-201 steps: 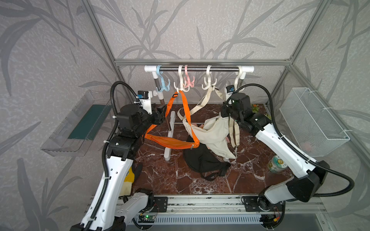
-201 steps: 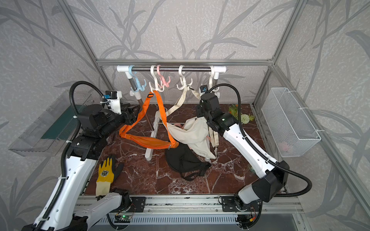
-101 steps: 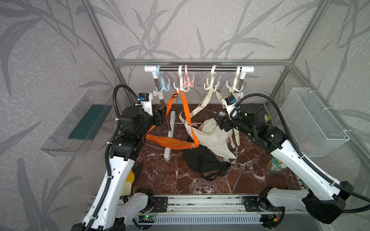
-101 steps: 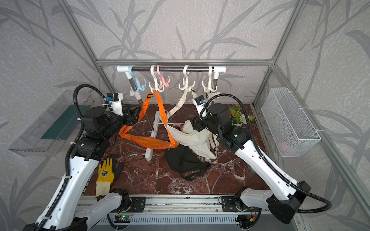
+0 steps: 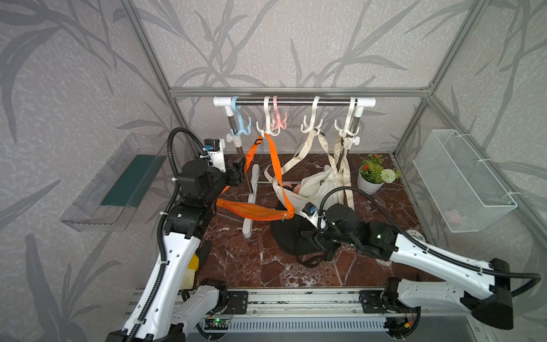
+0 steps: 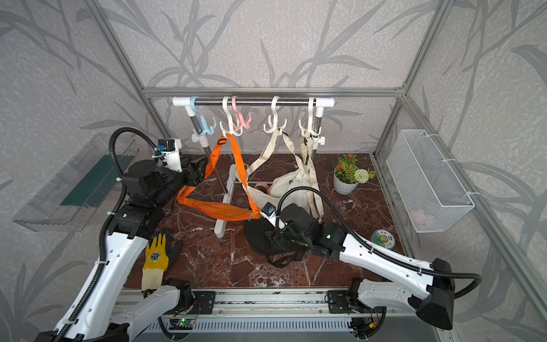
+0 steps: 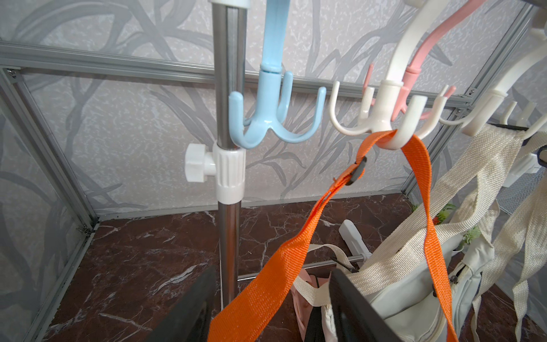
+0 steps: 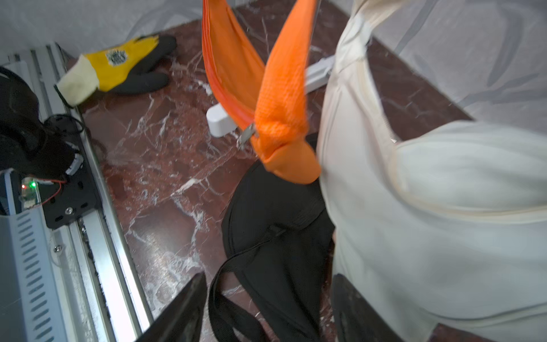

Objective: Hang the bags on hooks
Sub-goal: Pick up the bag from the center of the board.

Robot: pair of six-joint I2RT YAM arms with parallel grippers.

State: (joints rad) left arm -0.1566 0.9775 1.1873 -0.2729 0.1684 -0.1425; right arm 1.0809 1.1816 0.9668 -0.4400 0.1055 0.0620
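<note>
No writing can be read: the round emblem on the yellow glove [image 6: 154, 257] at the near left of the worktop [image 6: 222, 268] and the green-and-white label on the round tin [image 6: 382, 238] at the right are too small to make out.

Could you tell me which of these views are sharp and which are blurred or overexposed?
Both top views are sharp and evenly lit, the rail crisp; the left wrist view is sharp on the blue hook, soft only on the near fingers; the right wrist view is blurred throughout, the cream bag washed out.
</note>
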